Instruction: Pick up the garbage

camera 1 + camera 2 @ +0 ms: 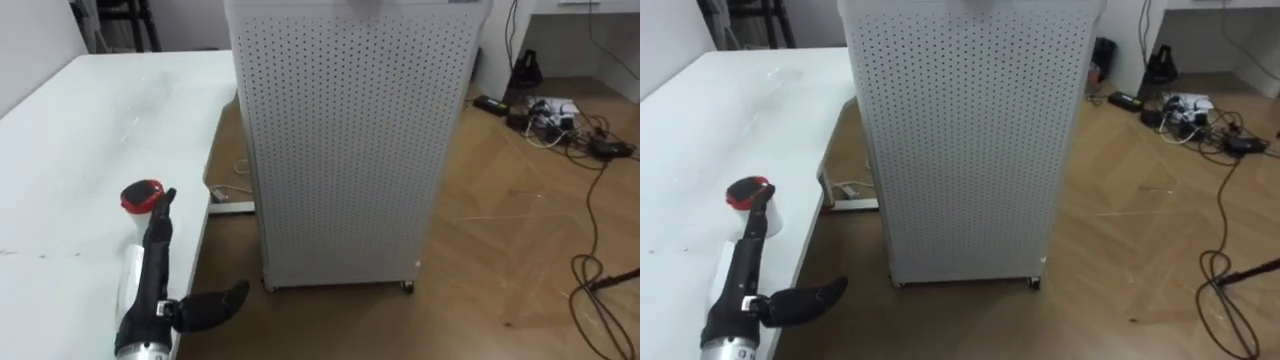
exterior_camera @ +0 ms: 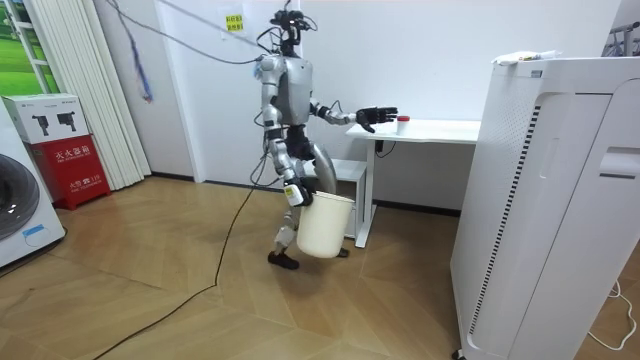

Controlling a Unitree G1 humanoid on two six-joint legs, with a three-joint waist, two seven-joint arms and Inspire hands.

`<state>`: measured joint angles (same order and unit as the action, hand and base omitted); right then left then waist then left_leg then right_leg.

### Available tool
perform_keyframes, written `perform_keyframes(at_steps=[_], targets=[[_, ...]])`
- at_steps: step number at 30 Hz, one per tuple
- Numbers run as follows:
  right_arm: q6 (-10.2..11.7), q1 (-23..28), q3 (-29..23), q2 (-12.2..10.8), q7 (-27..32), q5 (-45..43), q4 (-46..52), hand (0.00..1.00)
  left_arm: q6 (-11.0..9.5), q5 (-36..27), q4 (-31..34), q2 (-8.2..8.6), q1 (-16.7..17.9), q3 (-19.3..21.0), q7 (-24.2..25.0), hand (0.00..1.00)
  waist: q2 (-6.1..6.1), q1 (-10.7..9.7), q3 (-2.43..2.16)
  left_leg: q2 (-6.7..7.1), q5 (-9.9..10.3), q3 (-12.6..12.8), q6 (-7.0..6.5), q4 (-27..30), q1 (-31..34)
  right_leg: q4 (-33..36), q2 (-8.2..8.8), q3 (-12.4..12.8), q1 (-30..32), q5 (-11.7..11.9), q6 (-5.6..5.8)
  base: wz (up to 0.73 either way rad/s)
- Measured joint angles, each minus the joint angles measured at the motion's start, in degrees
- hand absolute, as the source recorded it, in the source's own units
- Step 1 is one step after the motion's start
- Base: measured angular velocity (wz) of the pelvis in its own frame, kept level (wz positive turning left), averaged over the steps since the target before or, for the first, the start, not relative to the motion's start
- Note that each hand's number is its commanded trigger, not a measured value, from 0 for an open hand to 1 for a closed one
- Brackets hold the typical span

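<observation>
- The garbage is a small white container with a round red cap (image 1: 142, 197). It sits on the white table top (image 1: 70, 120) near its edge, right at the fingertips of the robot's left hand (image 1: 150, 292).
- The left hand reaches out over the table with its fingers (image 1: 160, 228) straight and the thumb stuck out sideways. It is open and holds nothing. I can't say whether the tips touch the cap or stop just short.
- The right hand (image 2: 296, 197) hangs low by the robot's leg, at the rim of a white plastic bucket (image 2: 325, 228). From across the room I cannot tell what hold it has there.
- I'd guess the container is light, likely empty, stiff and smooth-sided. A clumsy nudge could tip it or skid it along the slick table.
- The body under the cap looks the better place to pinch, thumb against one side and fingers against the other. The cap alone offers little to hold.
- The white body nearly vanishes against the white table, and the arm lies alongside it. Its shape, and whether it stands or lies, are hard to make out.
- A tall white perforated metal cabinet (image 1: 350, 150) stands just beside the table and hides the floor behind it. Black cables (image 1: 590, 150) trail on the wooden floor, well apart.
</observation>
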<state>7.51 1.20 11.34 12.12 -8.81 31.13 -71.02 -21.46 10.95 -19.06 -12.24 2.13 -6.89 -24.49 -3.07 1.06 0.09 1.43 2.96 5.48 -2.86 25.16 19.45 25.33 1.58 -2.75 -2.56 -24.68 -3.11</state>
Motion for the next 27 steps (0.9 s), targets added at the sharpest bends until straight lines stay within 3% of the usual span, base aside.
perform_keyframes(at_steps=[2, 3, 5, 7, 8, 10, 11, 12, 13, 14, 15, 16, 17, 18, 19, 21, 23, 27], targets=[[0.0, 0.0, 0.1, 0.1, 0.0, -0.2, 0.0, 1.00, -0.4, -0.2, 0.0, -0.03, -0.1, 0.0, 0.0, 0.00, 0.31, 0.4, 0.04, 0.47, 3.6, 0.8, -0.83, 3.6, 0.0, 1.1, 1.21, -1.3, -1.6, -0.4, 0.80, 0.00], [0.0, 0.1, 1.0, 0.1, 0.0, -0.1, 0.1, 1.00, -0.8, -0.2, 0.0, -0.21, -0.2, 0.0, 0.0, 0.00, 0.38, 0.8, 0.11, 0.83, 5.6, 1.0, -1.30, 6.1, -0.1, 4.2, 2.23, -2.6, -1.9, -0.8, 1.46, 0.10], [0.0, 0.1, 2.1, 0.3, 0.0, 0.1, 1.1, 1.00, -1.2, -0.2, 0.0, -0.29, -0.2, 0.0, -0.2, 0.00, 0.25, 1.3, 0.17, 2.04, 7.6, 1.1, -2.33, 7.9, -0.5, 11.3, 4.26, -3.8, -0.1, -0.7, 2.62, 0.14], [0.1, -0.3, 2.1, 0.5, 0.1, 0.2, 2.2, 1.00, -1.3, 0.0, 0.0, -0.17, -0.4, 0.0, -0.5, 0.00, 0.43, 2.0, 0.38, 3.24, 10.9, 1.2, -2.94, 8.0, -2.2, 22.6, 6.91, -5.3, 3.8, 2.7, 6.39, 0.22], [0.1, -0.5, 2.1, 0.5, 0.0, 0.2, 2.2, 1.00, -1.3, 0.1, -0.1, -0.12, -0.4, 0.0, -0.8, 0.00, 0.55, 2.2, 0.50, 3.58, 11.4, 1.1, -3.19, 8.1, -2.7, 24.7, 7.33, -5.4, 4.5, 4.1, 6.39, 0.36], [0.2, -0.6, 2.0, 0.6, 0.1, 0.1, 2.3, 1.00, -1.3, 1.7, -0.1, -0.08, -0.3, -0.1, -2.5, 0.00, 1.46, 2.3, 0.98, 4.37, 12.5, -1.7, -3.70, 6.7, -5.1, 29.9, 7.14, -5.5, 6.8, 10.3, 6.67, 0.43], [0.2, -0.7, 2.0, 0.6, 0.0, 0.1, 2.2, 1.00, -1.4, 1.7, -0.1, -0.06, -0.3, -0.1, -3.1, 0.00, 1.62, 2.7, 0.91, 4.36, 12.5, -2.2, -3.70, 5.9, -5.5, 30.0, 7.06, -5.5, 7.7, 9.6, 6.90, 0.36], [0.2, -1.5, 2.1, 0.6, 0.0, 0.3, 2.2, 1.00, -1.5, 1.5, 0.0, -0.03, -0.4, 0.1, -4.5, 0.00, 2.20, 2.7, 1.26, 4.27, 12.3, -3.5, -3.60, 4.7, -6.2, 29.6, 6.96, -5.7, 10.1, 6.9, 6.26, 0.27], [0.3, -1.6, 2.1, 0.6, 0.0, 0.6, 2.2, 1.00, -1.5, 1.3, -0.1, 0.03, -0.4, 0.1, -5.1, 0.00, 2.43, 2.5, 1.21, 4.16, 12.2, -4.3, -3.55, 4.2, -6.3, 28.6, 6.84, -5.8, 11.4, 5.6, 5.96, 0.49], [0.6, -1.8, 2.3, 0.6, -0.1, 0.8, 2.2, 1.00, -1.6, 1.1, 0.0, 0.45, -0.7, -0.1, -5.5, 0.00, 2.78, 2.3, 1.04, 3.88, 12.1, -5.9, -3.41, 3.8, -6.4, 23.9, 6.37, -5.8, 13.6, 3.8, 5.71, 0.67], [0.7, -1.8, 2.6, 0.5, -0.1, 0.4, 2.0, 1.00, -1.7, 1.3, 0.0, 0.62, -1.2, -0.4, -5.9, 0.00, 2.62, 2.1, 1.00, 3.85, 12.0, -7.4, -3.16, 3.4, -6.8, 17.0, 6.14, -5.2, 15.0, 3.5, 6.04, 0.69], [0.7, -1.7, 2.6, 0.5, 0.0, 0.2, 2.0, 1.00, -1.7, 1.1, 0.0, 0.58, -1.5, -0.8, -6.1, 0.00, 2.49, 2.0, 0.98, 3.88, 12.0, -8.1, -3.03, 3.4, -7.0, 13.2, 6.25, -5.0, 15.5, 3.6, 6.12, 0.70], [0.8, -1.7, 2.6, 0.5, 0.1, 0.0, 2.0, 1.00, -1.8, 1.0, 0.0, 0.23, -1.5, -1.3, -6.5, 0.00, 2.37, 1.3, 0.97, 4.03, 12.2, -9.4, -2.62, 3.4, -7.4, 5.1, 6.20, -4.5, 15.6, 6.1, 5.91, 0.79], [1.3, -1.5, 2.6, 0.3, 0.2, -0.4, 2.0, 1.00, -1.8, 1.1, -0.1, 0.14, -1.2, -1.5, -6.5, 0.00, 2.57, 0.0, 0.91, 3.93, 12.4, -10.6, -2.05, 3.3, -8.5, 3.0, 6.12, -4.4, 15.0, 10.7, 6.05, 0.77], [1.4, -1.2, 2.5, 0.2, 0.2, -0.6, 2.0, 1.00, -1.8, 1.4, 0.1, 0.14, -1.1, -1.7, -6.5, 0.00, 2.47, 0.0, 0.67, 3.68, 12.3, -10.6, -1.85, 2.6, -9.1, 2.0, 5.81, -4.5, 14.0, 10.6, 5.92, 0.43], [1.4, -1.6, 2.5, 0.3, 0.2, -1.5, 1.8, 1.00, -1.8, 3.3, 2.4, 0.05, -1.0, -0.5, -7.3, 0.00, 2.14, 1.0, 0.75, 2.12, 11.7, -10.8, -0.75, -0.6, -11.6, -1.7, 4.08, -5.2, 10.7, 11.6, 4.58, -0.03], [1.4, -1.8, 2.5, 0.3, -0.5, -1.9, 1.9, 1.00, -1.8, 4.6, 4.7, -0.10, -1.0, 0.2, -8.9, 0.00, 1.71, 1.0, 0.84, 1.25, 11.4, -10.9, -0.08, -2.8, -13.1, -4.1, 3.01, -5.3, 9.0, 12.1, 4.08, 0.00], [1.4, -2.3, 2.4, 0.4, -1.2, -4.4, 1.5, 1.00, -2.1, 4.9, 9.3, -0.27, -0.2, 0.0, -9.9, 0.00, 0.90, 0.7, 0.82, 0.91, 10.8, -12.2, 0.78, -5.5, -14.9, -6.5, 1.76, -6.1, 7.2, 12.4, 3.59, 0.04]])
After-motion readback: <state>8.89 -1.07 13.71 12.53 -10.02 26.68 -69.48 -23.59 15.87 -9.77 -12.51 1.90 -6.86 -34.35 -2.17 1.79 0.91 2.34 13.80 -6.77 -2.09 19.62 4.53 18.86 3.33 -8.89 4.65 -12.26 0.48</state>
